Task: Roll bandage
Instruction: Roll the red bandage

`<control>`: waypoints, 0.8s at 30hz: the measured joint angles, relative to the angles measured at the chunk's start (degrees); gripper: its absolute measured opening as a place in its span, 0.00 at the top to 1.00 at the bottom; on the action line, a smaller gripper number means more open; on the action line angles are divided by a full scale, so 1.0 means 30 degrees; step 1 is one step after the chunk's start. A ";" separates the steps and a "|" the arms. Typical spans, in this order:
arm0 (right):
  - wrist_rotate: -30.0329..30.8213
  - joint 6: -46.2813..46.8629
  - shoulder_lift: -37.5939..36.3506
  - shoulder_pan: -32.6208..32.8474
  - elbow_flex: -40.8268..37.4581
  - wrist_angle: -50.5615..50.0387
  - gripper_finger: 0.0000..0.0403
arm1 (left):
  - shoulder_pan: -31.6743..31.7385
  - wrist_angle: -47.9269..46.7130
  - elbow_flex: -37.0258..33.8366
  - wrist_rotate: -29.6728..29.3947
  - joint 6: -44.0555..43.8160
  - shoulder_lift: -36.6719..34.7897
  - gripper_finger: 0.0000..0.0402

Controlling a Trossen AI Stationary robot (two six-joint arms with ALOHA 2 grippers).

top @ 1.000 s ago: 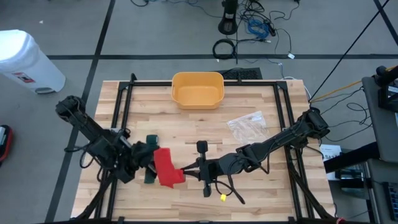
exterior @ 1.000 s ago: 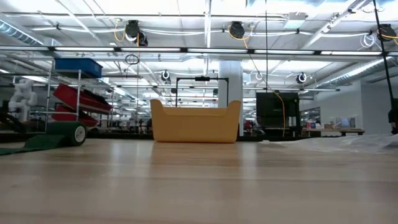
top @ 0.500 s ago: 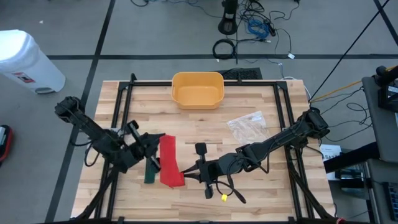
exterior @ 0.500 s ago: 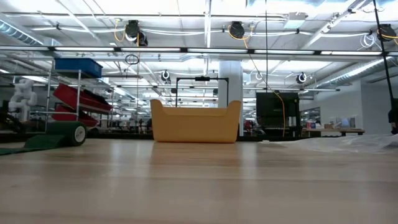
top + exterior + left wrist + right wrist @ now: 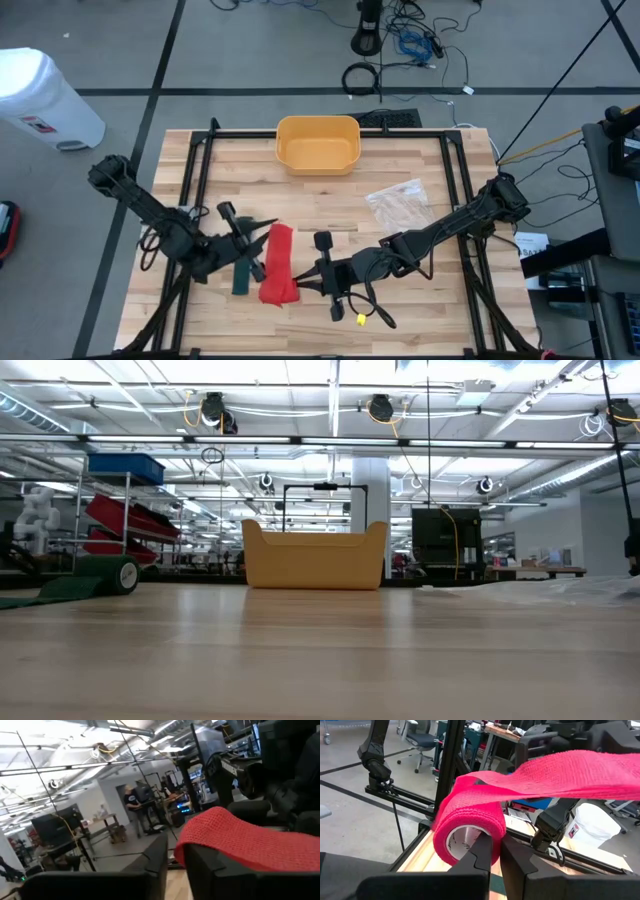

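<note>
A red bandage is held up over the table between both grippers. Its roll (image 5: 279, 292) (image 5: 467, 832) is at my right gripper (image 5: 304, 284) (image 5: 496, 846), which is shut on it. The unrolled strip (image 5: 279, 252) (image 5: 560, 767) runs from the roll toward the far edge to my left gripper (image 5: 262, 232) (image 5: 172, 854), slightly open and opening at its free end. A green bandage (image 5: 240, 276) lies flat on the wood under the left gripper. My left gripper has the strip's free end (image 5: 186, 842) at the narrow gap between its fingers. From there the strip lies over the top of one finger (image 5: 225, 870). The fingers come about level from the table's left. The strip is clear of the table. My right gripper pinches the roll at the side nearest it (image 5: 489, 834), coming about level from the table's right. Its own fingertips hide the place of contact. The roll hangs clear of the table with its open white core (image 5: 461, 841) facing the wrist, and the strip leaves over the roll's top.
A yellow bin (image 5: 318, 143) (image 5: 314, 557) stands at the table's far edge, middle. A clear plastic bag (image 5: 398, 203) lies right of centre. A small yellow piece (image 5: 358, 318) lies near the front edge. Black frame rails (image 5: 200, 170) run along both sides.
My left gripper has gone toward the table's right and far edge and rolled its wrist, carrying the strip's free end with it. The strip, broad and slanted before, now shows narrower and runs straight from the roll toward the far edge. The roll has stayed in place.
</note>
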 joint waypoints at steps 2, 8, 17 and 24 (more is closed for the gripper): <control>0.0006 0.0144 0.0000 -0.0007 0.0000 -0.0065 0.96 | -0.0126 0.0082 0.0000 -0.0006 -0.0055 0.0000 0.77; 0.0066 0.0401 0.0000 0.0000 -0.0007 -0.0360 0.96 | 0.0005 0.1631 0.0000 -0.2227 -0.0061 0.0000 0.63; -0.0376 0.0838 0.0000 0.0038 -0.0007 -0.0610 0.96 | 0.0201 0.3177 0.0000 -0.3344 -0.3410 -0.0007 0.61; -0.0442 0.0949 0.0000 0.0178 -0.0007 -0.0653 0.96 | -0.0076 0.1321 0.0000 -0.3008 -0.2865 -0.0007 0.61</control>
